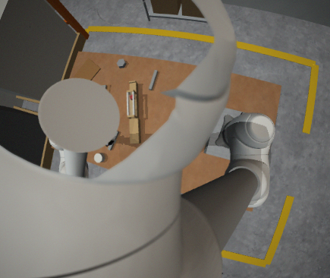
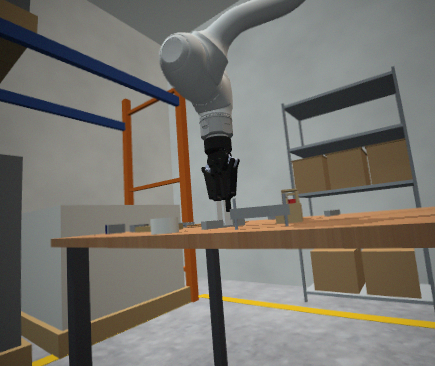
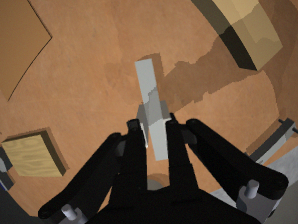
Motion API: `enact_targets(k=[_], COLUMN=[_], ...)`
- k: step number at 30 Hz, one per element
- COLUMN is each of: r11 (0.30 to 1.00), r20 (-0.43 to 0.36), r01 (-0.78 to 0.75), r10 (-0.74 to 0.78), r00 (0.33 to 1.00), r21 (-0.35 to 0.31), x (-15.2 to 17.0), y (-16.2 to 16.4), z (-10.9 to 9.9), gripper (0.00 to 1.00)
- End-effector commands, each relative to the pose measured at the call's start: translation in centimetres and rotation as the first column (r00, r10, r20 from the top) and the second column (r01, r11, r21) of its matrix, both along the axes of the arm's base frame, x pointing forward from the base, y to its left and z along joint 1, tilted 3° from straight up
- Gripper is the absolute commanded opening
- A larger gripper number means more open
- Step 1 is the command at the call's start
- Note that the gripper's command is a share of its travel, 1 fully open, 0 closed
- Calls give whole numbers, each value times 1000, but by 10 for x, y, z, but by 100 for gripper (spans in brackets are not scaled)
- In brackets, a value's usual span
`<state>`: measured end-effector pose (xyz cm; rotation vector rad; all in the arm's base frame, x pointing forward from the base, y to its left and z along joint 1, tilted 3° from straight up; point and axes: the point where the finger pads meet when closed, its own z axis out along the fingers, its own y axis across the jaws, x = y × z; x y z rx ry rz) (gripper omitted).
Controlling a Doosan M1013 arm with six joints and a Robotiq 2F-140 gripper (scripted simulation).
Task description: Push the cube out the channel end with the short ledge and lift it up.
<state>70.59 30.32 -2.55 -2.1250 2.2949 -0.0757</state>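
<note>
The tan channel [image 1: 133, 110] lies along the middle of the wooden table, with the red cube [image 1: 131, 97] inside its clear-covered part. The cube also shows in the exterior view [image 2: 290, 200]. My gripper [image 3: 153, 111] [image 2: 220, 200] is shut on a thin grey stick [image 3: 152, 106] that lies level between the fingers. It hangs just above the table near the channel's near end. In the overhead view the gripper [image 1: 111, 143] is mostly hidden by the arm. One channel end shows at the wrist view's top right [image 3: 233, 3].
A white cylinder [image 1: 99, 157] stands near the table's front edge. A second grey bar [image 1: 153, 80] and a grey hexagonal block [image 1: 121, 63] lie further back. A flat brown plate [image 1: 87, 69] lies at the far left corner. Shelving stands beyond the table.
</note>
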Motion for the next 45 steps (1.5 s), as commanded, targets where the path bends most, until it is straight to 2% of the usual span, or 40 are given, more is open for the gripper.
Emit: enact_targets(k=[1,30,33,39,41,45], r11=[1000,1000,1000,1000,1000,1000], r20=[0,0,0,0,0,0], r01=[0,0,0,0,0,0], r10=[0,0,0,0,0,0], r00=[1000,1000,1000,1000,1000,1000], r21=[0,0,0,0,0,0], x=[0,0,-1,-4,-4,-5], y=[0,0,1,2,2,3], z=[0,4,22,88,88,112], gripper=[0,0,0,0,0,0])
